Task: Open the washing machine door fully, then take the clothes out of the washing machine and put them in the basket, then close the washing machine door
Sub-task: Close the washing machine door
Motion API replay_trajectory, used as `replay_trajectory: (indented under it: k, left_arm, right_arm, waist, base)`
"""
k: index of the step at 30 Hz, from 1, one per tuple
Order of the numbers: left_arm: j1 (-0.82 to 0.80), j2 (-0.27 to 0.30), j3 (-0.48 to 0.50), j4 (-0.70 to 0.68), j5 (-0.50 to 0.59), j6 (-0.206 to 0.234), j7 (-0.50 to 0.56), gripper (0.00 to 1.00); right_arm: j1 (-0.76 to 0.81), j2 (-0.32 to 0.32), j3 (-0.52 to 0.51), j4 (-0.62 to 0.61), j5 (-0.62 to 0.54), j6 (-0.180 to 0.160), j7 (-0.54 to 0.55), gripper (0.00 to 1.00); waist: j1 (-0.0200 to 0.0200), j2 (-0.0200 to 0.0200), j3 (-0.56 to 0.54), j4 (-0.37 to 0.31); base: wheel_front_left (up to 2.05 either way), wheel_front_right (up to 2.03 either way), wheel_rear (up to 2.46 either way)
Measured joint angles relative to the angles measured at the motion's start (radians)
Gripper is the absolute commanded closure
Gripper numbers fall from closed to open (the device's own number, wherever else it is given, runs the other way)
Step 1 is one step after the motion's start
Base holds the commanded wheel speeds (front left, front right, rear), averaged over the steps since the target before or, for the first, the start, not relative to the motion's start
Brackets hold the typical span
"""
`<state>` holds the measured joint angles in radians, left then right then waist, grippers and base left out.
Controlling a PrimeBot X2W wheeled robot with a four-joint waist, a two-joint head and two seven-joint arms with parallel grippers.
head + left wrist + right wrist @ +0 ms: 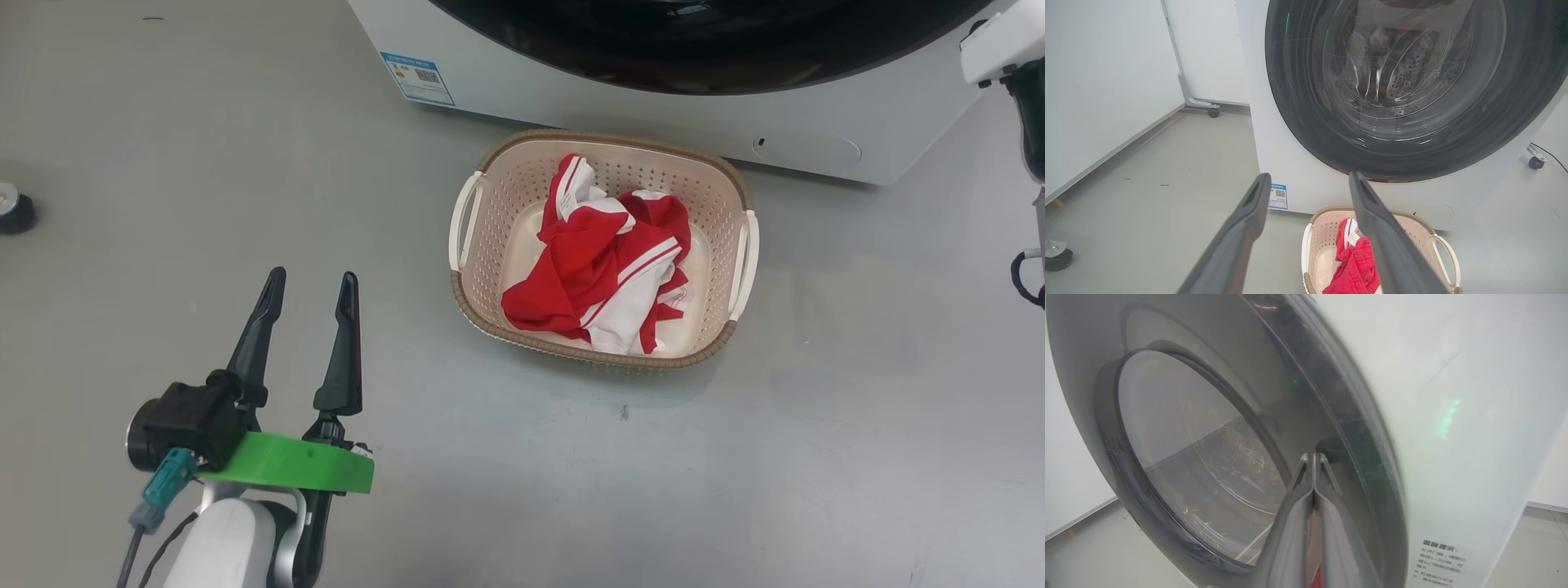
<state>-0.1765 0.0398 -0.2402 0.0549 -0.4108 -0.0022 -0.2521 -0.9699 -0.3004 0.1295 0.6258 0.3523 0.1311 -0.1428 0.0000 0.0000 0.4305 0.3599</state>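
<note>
While our left gripper (314, 278) hangs spread and empty, our right gripper (1314, 455) is clenched by the washing machine door (1298, 114); the clothes (608, 265) lie in the basket (600, 137), its length along the washing machine (531, 90).

- The washing machine door (710, 49) is cut off by the head view's top edge.
- A left claw (1309, 174) finger hides part of the clothes (1351, 265).
- Print on the blue label (417, 78) is too small to read.

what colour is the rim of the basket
Brown, woven-look, above cream perforated walls; the basket rim shows best in the head view.
</note>
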Motion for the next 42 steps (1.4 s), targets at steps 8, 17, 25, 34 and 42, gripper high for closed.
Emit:
replay_trajectory:
  k: [8, 17, 25, 34, 42]
  left_arm:
    - [-0.003, -0.002, 0.018, 0.000, 0.000, 0.000, 0.000, 0.00]
    - [-0.003, -0.002, 0.036, 0.004, 0.017, 0.000, 0.000, 0.00]
    - [0.003, -0.002, 0.040, 0.019, 0.034, 0.000, 0.000, 0.00]
    - [0.035, -0.002, 0.050, 0.038, 0.046, -0.003, 0.000, 0.00]
    - [0.060, 0.003, 0.053, 0.051, 0.062, -0.003, 0.000, 0.00]
  right_arm:
    - [0.008, 0.063, 0.018, 0.023, 0.047, -0.002, -0.056, 1.00]
    - [0.165, 0.136, 0.066, 0.027, 0.094, -0.002, -0.090, 1.00]
    - [0.314, 0.147, 0.119, 0.012, 0.067, -0.002, -0.102, 1.00]
    - [0.451, 0.182, 0.110, -0.065, 0.048, -0.002, -0.105, 1.00]
    - [0.538, 0.206, 0.081, -0.167, 0.030, -0.021, -0.108, 0.00]
  waist:
    - [0.0000, 0.0000, -0.010, -0.019]
    - [0.0000, 0.0000, -0.036, -0.070]
    - [0.0000, 0.0000, -0.082, -0.120]
    - [0.0000, 0.0000, -0.140, -0.185]
    - [0.0000, 0.0000, -0.187, -0.236]
  base:
    - [0.00, 0.00, 0.00]
    - [0.00, 0.00, 0.00]
    - [0.00, 0.00, 0.00]
    - [0.00, 0.00, 0.00]
    - [0.00, 0.00, 0.00]
